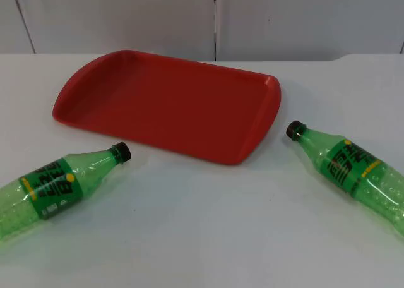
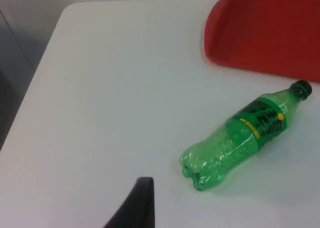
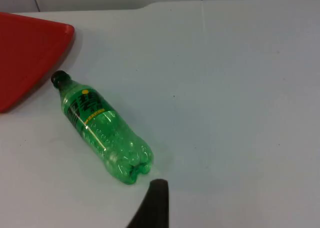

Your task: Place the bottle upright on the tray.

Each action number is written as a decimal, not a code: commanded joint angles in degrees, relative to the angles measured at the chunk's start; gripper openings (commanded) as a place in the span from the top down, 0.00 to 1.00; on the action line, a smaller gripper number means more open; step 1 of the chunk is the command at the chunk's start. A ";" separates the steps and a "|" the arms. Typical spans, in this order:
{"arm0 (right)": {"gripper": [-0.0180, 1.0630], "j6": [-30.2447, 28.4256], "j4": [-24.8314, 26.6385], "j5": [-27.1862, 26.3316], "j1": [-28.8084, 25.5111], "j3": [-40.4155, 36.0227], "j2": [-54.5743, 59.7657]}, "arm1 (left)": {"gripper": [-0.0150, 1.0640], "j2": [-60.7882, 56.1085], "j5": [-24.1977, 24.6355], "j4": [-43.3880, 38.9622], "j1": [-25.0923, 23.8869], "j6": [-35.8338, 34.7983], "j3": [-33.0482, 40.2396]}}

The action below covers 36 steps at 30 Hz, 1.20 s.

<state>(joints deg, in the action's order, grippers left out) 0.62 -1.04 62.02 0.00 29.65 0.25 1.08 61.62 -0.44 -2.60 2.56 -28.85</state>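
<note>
Hand fingertip [image 2: 135,203] above ribbed green plastic bottle [image 2: 245,135], apparently empty.

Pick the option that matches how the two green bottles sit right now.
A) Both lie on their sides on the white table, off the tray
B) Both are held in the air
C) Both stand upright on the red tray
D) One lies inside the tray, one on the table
A: the left bottle and the right bottle lie flat on the table, caps toward the red tray.
</note>
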 commanded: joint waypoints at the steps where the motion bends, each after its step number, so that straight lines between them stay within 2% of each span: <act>1: 0.23 0.00 0.02 -0.25 -0.28 -0.16 -0.25 | 0.01 1.09 -0.95 0.44 -0.18 0.10 -0.82; 23: 0.23 0.00 0.02 -0.25 -0.28 -0.16 -0.25 | 0.01 19.73 -9.62 3.68 -0.18 0.16 -1.77; 32: 0.23 0.00 0.02 -0.25 -0.28 -0.16 -0.25 | 0.01 27.36 -11.68 5.71 -0.18 3.38 -1.77; 36: 0.23 0.00 0.02 -0.25 -0.28 -0.16 -0.25 | 0.01 32.34 -12.38 5.98 -0.18 4.73 -4.50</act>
<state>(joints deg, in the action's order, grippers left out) 0.40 -1.04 62.02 0.00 29.65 0.25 31.16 50.52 4.56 -2.60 6.57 -31.31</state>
